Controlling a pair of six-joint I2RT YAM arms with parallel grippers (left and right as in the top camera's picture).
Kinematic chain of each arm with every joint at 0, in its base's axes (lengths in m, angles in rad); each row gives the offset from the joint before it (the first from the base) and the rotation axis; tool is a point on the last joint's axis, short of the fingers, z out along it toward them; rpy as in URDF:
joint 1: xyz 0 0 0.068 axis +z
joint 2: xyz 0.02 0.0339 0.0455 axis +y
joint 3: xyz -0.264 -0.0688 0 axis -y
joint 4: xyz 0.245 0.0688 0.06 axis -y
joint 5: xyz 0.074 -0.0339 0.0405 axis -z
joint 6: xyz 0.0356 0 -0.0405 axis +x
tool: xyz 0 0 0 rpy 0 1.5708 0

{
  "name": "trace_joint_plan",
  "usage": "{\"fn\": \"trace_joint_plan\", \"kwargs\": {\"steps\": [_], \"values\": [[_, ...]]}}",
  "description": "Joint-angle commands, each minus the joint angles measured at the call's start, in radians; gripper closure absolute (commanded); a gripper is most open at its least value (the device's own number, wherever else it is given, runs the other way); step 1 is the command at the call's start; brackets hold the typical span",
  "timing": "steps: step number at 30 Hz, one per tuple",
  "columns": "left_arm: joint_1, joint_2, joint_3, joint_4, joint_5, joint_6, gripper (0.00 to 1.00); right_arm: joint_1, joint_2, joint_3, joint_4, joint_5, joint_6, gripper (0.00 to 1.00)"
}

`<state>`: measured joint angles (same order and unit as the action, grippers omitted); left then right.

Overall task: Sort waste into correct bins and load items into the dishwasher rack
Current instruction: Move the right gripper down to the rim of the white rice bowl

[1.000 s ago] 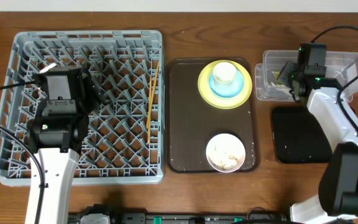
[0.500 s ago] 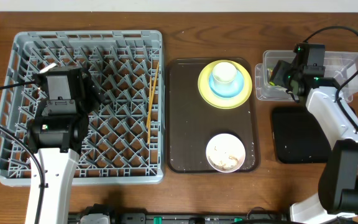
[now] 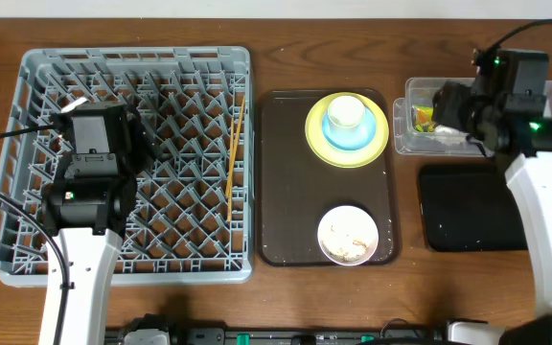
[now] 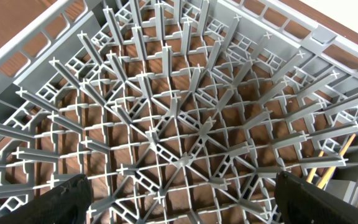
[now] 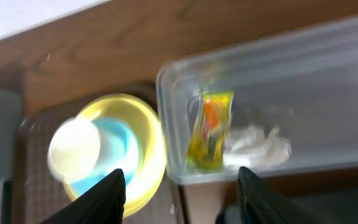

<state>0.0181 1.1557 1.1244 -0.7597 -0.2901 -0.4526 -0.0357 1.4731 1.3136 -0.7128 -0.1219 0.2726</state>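
At the far left the dishwasher rack (image 3: 137,55) is seen, and the thin wooden chopsticks (image 3: 234,153) are laid lengthwise among the pegs near its right wall. The left gripper (image 4: 185,205) is held above the rack's left half; its jaws are spread wide and nothing is caught between them, only the grey pegs being seen below.

Just beside the rack, the brown tray (image 3: 290,192) is set. At its far end the yellow plate (image 3: 316,134) is placed; the light blue dish (image 3: 353,139) is stacked on it and the small white cup (image 3: 345,111) is stood in the dish. At the near end the white bowl (image 3: 348,235) is found, with whitish food scraps (image 3: 353,247) held inside.

To the right, the clear tub (image 5: 328,62) is positioned. The yellow-and-orange snack wrapper (image 5: 209,130) is contained in it, near its left end, and the crumpled white tissue (image 5: 257,144) is lain just beside the wrapper. The right gripper (image 5: 182,199) is held above this tub with its fingers parted and nothing gripped.

In front of the tub the glossy black tray (image 3: 468,220) is laid, partly covered by the right arm
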Motion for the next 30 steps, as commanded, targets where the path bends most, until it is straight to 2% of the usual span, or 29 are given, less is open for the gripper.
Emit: {"fn": "trace_joint_plan", "kwargs": {"steps": [1, 4, 8, 11, 15, 23, 27, 30], "values": [[0.005, 0.000, 0.024, -0.004, -0.003, -0.013, 0.05, -0.005, 0.006, 0.000, -0.074, -0.123, -0.025, 0.45], [0.005, 0.000, 0.024, -0.003, -0.002, -0.013, 0.05, 0.023, 0.008, 0.000, -0.182, -0.239, -0.073, 0.43], [0.005, 0.000, 0.024, -0.003, -0.003, -0.013, 0.05, 0.102, 0.008, 0.000, -0.323, -0.261, -0.072, 0.45], [0.005, 0.000, 0.024, -0.004, -0.003, -0.013, 0.05, 0.204, 0.008, 0.000, -0.389, -0.261, -0.072, 0.51], [0.005, 0.000, 0.024, -0.004, -0.002, -0.013, 0.05, 0.381, 0.008, 0.000, -0.426, -0.255, -0.060, 0.64], [0.005, 0.000, 0.024, -0.004, -0.003, -0.013, 0.05, 0.750, 0.008, -0.026, -0.439, -0.024, 0.158, 0.61], [0.005, 0.000, 0.024, -0.004, -0.002, -0.013, 0.05, 0.884, 0.008, -0.070, -0.432, 0.147, 0.281, 0.60], [0.005, 0.000, 0.024, -0.003, -0.003, -0.013, 0.05, 0.959, 0.008, -0.130, -0.396, 0.253, 0.313, 0.62]]}}
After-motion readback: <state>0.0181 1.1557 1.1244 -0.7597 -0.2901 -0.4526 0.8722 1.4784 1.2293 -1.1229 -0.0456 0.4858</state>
